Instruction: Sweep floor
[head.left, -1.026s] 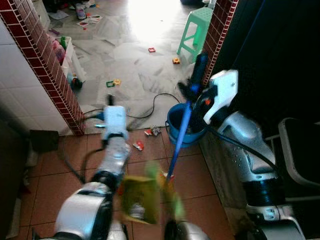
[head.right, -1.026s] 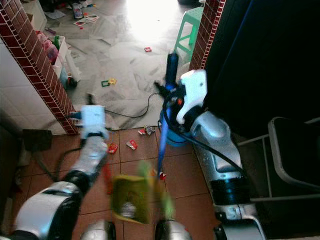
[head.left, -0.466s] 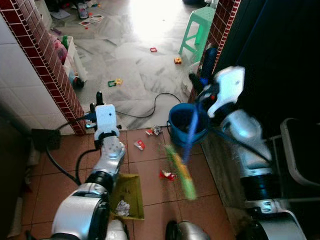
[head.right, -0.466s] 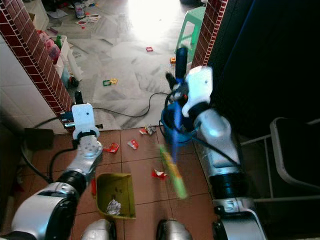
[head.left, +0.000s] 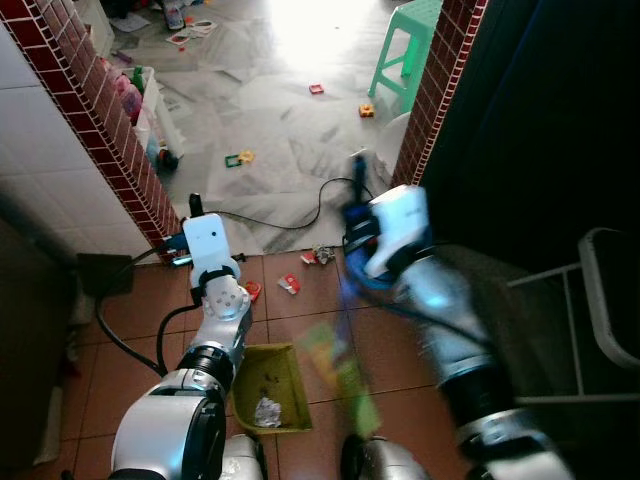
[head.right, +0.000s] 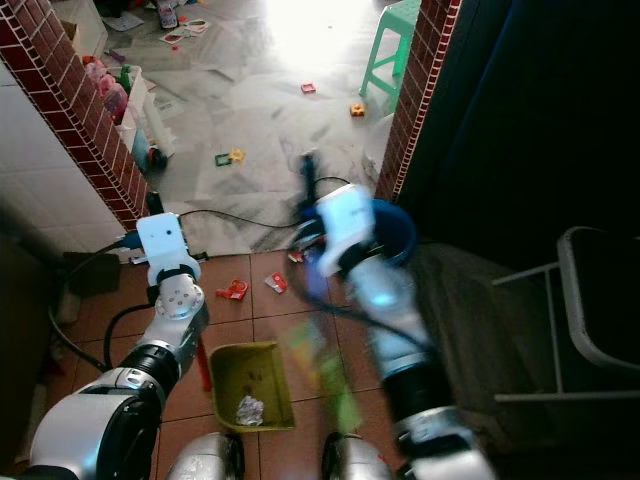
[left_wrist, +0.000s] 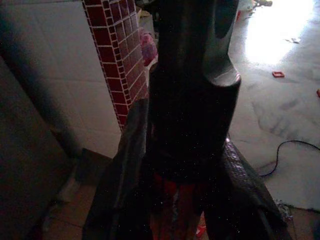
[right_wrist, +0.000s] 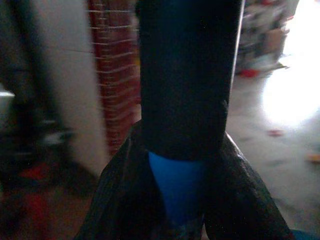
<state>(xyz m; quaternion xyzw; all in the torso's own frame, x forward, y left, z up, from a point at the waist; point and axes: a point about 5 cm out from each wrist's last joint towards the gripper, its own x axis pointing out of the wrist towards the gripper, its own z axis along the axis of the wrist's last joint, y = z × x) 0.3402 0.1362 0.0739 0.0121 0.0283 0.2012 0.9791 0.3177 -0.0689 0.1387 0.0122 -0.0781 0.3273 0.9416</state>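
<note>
My left gripper (head.left: 196, 212) is shut on the black grip (left_wrist: 192, 100) of the dustpan's red handle (head.right: 203, 365). The yellow-green dustpan (head.left: 262, 378) rests on the terracotta tiles by my feet, with a crumpled foil scrap (head.left: 266, 410) inside. My right gripper (head.left: 356, 196) is shut on the black grip (right_wrist: 185, 75) of a broom with a blue shaft (right_wrist: 177, 190). The green broom head (head.left: 338, 368) is a blur just right of the dustpan. Red wrappers (head.left: 290, 285) and a crumpled scrap (head.left: 322, 255) lie on the tiles ahead.
A blue bucket (head.right: 392, 230) stands behind my right arm by the right brick pillar (head.left: 440, 90). Another brick pillar (head.left: 110, 130) stands left. A black cable (head.left: 300, 215), small toys (head.left: 240, 158) and a green stool (head.left: 405, 40) are on the marble floor beyond. A chair (head.left: 610, 320) is at the right.
My right arm has swung left across the bucket, carrying the broom head towards the dustpan. The dustpan has settled on the tiles. The camera has shifted slightly.
</note>
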